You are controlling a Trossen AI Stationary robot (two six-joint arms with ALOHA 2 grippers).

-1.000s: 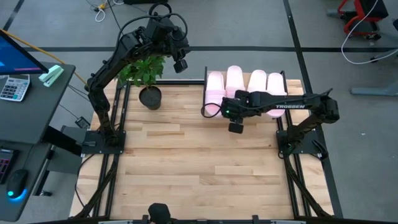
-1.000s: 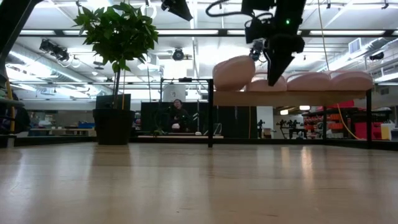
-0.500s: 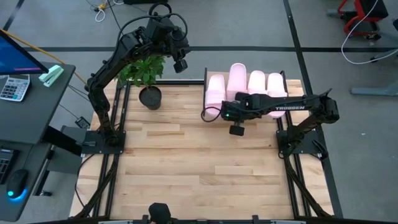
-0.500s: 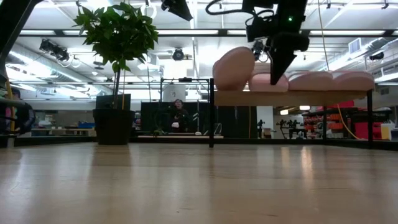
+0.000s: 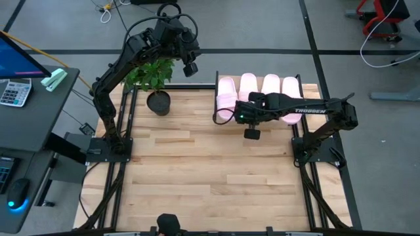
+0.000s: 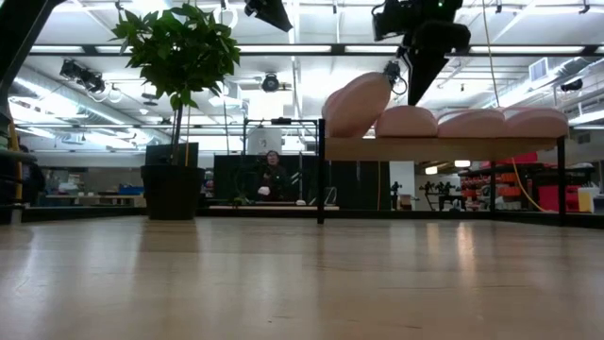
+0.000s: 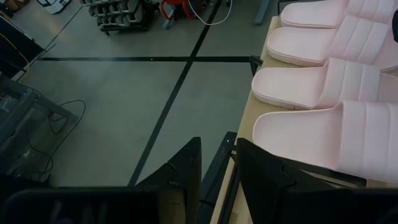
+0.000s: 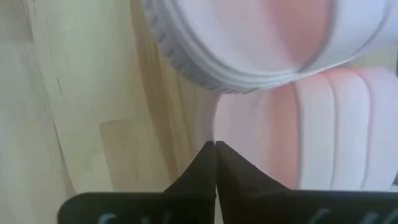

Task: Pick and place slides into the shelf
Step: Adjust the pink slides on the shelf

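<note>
Several pale pink slides lie side by side on the shelf point(image 5: 216, 84) at the table's far right. The leftmost slide point(image 6: 354, 102) is tipped, its right edge raised over the neighbouring slide point(image 6: 408, 121); the others point(image 6: 491, 121) lie flat on the wood top point(image 6: 453, 148). My right gripper point(image 6: 409, 94) hangs shut just above the near ends of the first two slides, pointing steeply down, nothing between its fingers point(image 8: 216, 144). My left gripper point(image 7: 217, 142) waits open, high above the plant at the far left. My right gripper's shut fingers point(image 6: 415, 76) stand close beside the raised edge point(image 6: 385, 79) of the tipped slide, coming from above. I cannot tell whether they touch it.
A potted plant point(image 5: 157, 101) stands on the table left of the shelf, under my left arm. The wide wood tabletop point(image 5: 210, 170) stretches toward the near edge. A desk with a calculator and a screen stands off the table's left side.
My right gripper has risen from beside the slides to just above them. The leftmost slide has tipped further, its right edge lifting while its left edge stays on the shelf. The second slide has shifted back in line with the others.
</note>
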